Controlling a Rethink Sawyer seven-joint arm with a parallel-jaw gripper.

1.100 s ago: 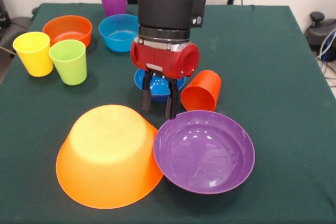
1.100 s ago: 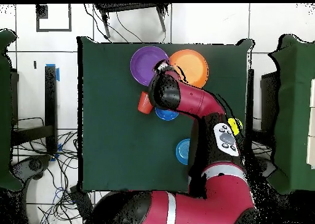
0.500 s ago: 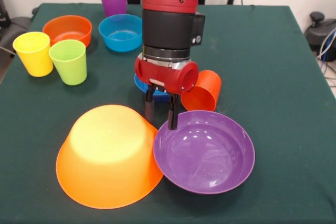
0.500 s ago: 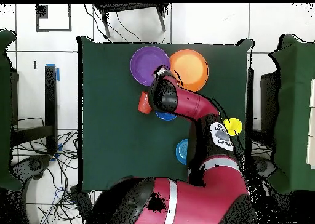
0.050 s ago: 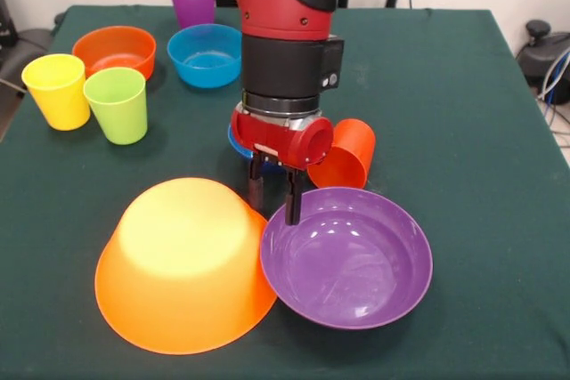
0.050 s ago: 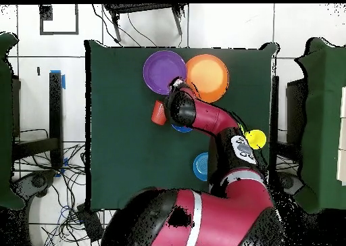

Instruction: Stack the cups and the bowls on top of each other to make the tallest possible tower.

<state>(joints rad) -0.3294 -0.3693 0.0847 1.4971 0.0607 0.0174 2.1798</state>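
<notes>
The dark green cloth-covered table [image 5: 463,113] carries everything. The red and black arm [image 5: 280,33] has leaned further over the table than a second ago, so it now hides more of the purple tumbler and the dark blue bowl.

The very large glossy yellow-orange plastic bowl [image 5: 183,260] lies upside down near the front edge, unmoved. The wide shallow purple plastic bowl [image 5: 347,257] sits upright just beside it, its rim resting against the yellow-orange bowl's side, as before.

The gripper [image 5: 273,198] has come down since the earlier frame: then its tips hung above the table behind the purple bowl, now one black finger [image 5: 294,202] reaches the purple bowl's far rim while the other stands over the gap between the two large bowls. The jaws are spread, holding nothing.

The light blue plastic bowl [image 5: 207,53] and the small orange plastic bowl [image 5: 114,49] remain toward the back left corner. The dark blue bowl [image 5: 239,142] shows only as a sliver behind the wrist. The orange-red plastic tumbler [image 5: 346,156] lies on its side just behind the purple bowl. The lime green tumbler [image 5: 117,104] and yellow tumbler [image 5: 57,90] stand upright, touching, by the left edge; the purple tumbler [image 5: 191,4] stands at the back edge.
</notes>
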